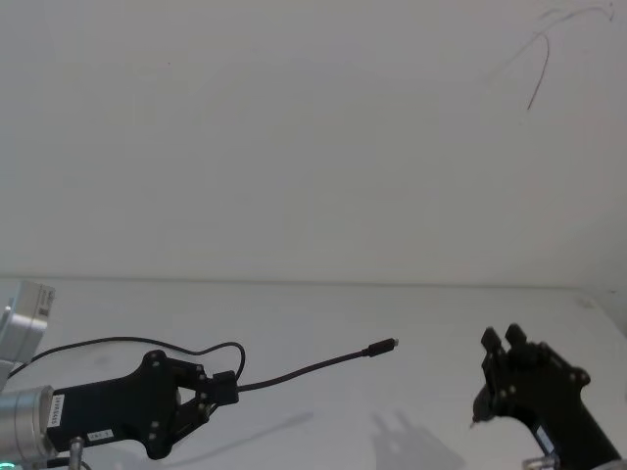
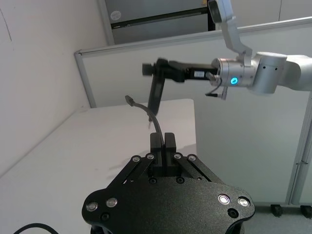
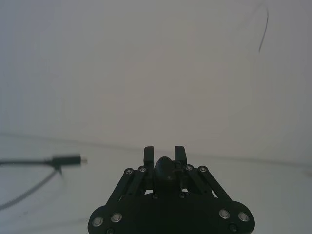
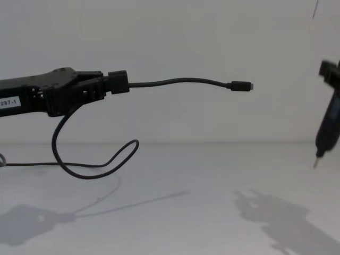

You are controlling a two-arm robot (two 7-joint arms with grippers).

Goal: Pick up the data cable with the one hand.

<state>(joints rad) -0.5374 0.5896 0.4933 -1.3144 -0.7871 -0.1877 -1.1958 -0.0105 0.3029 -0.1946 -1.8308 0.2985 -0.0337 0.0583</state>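
Your left claw is clamped on the data cable, plug end raised ahead of it, slack looping below to the counter; pickup looks essentially done.

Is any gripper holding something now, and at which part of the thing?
The left gripper holds the data cable partway along its cord, the plug end sticking out free in the air. The right gripper holds a dark tool with a thin tip.

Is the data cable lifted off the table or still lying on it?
Partly lifted. The left tool is shut on the data cable, whose plug end juts out in mid-air, while a slack loop rests on the table.
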